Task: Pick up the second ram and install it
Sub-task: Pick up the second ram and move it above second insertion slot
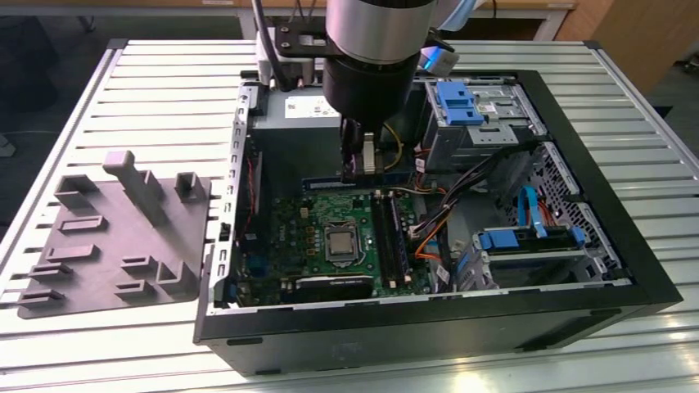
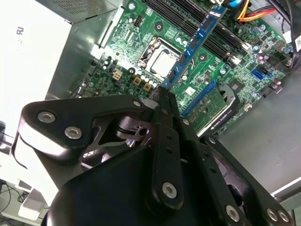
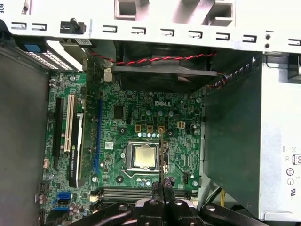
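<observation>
My gripper [image 1: 366,168] hangs inside the open computer case [image 1: 611,246], above the green motherboard [image 1: 317,225]. It is shut on the second ram [image 2: 193,47], a thin board with small black chips that sticks out from between the fingertips over the board. In the first wrist view the ram [image 3: 161,155] shows edge-on as a thin line beside the processor [image 3: 143,157], with the gripper [image 3: 162,182] closed around it. The long black memory slots [image 1: 388,237] lie below and slightly towards the exterior view's right of the gripper [image 2: 165,92].
A grey moulded fixture [image 1: 110,237] lies on the slatted table at the exterior view's left. Inside the case are the power supply [image 1: 300,106], blue drive caddies [image 1: 459,102], loose orange and blue cables [image 1: 437,237], and an expansion card [image 3: 75,146].
</observation>
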`<state>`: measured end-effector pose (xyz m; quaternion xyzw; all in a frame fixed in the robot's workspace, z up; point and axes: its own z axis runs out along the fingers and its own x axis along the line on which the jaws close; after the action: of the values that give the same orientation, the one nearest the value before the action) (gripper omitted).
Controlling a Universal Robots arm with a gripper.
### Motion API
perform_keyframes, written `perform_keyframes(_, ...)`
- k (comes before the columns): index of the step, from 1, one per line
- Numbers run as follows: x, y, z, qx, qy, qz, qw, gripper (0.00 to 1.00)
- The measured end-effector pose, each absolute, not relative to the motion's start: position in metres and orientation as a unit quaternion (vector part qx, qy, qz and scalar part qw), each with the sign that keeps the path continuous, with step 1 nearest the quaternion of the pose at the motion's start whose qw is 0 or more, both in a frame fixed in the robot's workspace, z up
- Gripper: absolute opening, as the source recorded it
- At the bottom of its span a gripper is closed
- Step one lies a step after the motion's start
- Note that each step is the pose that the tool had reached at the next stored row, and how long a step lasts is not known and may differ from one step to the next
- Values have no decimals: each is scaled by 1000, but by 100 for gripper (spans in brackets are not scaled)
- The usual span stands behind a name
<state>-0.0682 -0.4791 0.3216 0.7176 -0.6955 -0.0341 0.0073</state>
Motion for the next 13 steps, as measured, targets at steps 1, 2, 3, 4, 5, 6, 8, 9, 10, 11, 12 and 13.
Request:
perform_keyframes(1, -68, -479, 321, 718, -696, -34, 7, 12)
perform_keyframes(2, -68, -479, 321, 718, -696, -34, 7, 12)
perform_keyframes(3, -68, -479, 321, 718, -696, -34, 7, 12)
perform_keyframes(4, -68, -479, 321, 718, -696, -34, 7, 12)
perform_keyframes(5, -68, -479, 320, 718, -696, -34, 7, 12)
perform_keyframes(6, -68, -479, 320, 718, -696, -34, 7, 12)
perform_keyframes(8, -68, -479, 319, 718, -696, -34, 7, 12)
perform_keyframes(9, -68, -479, 319, 718, -696, -34, 7, 12)
perform_keyframes(10, -68, -479, 319, 718, -696, -34, 7, 12)
perform_keyframes(11, -68, -479, 319, 718, -696, -34, 7, 12)
perform_keyframes(12, -68, -479, 318, 718, -696, -34, 7, 12)
perform_keyframes(13, -68, -479, 318, 718, -696, -34, 7, 12)
